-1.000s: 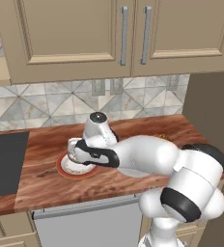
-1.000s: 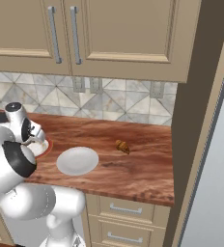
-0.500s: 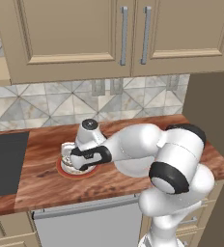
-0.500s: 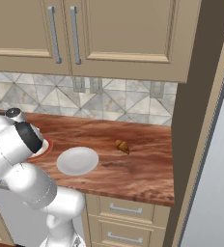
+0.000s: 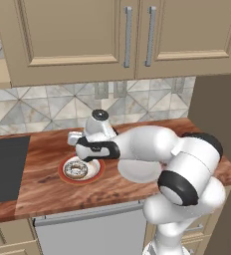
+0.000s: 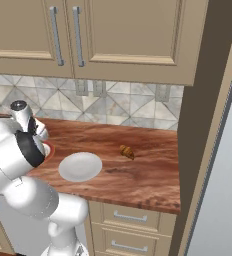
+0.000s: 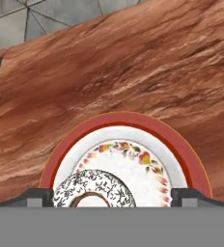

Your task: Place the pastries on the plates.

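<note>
Your hand (image 7: pixel 111 197) is hovering just above the red-rimmed plate (image 5: pixel 81 169), fingers spread wide and gripping nothing. The donut (image 5: pixel 77 169) is lying on that plate, directly beneath the hand and between its fingertips (image 7: pixel 36 197) in the hand view. The plain plate (image 6: pixel 80 166) is sitting on the bench (image 6: pixel 143 170) just to the hand's right, and the croissant (image 6: pixel 126 151) is lying well beyond it, farther right.
</note>
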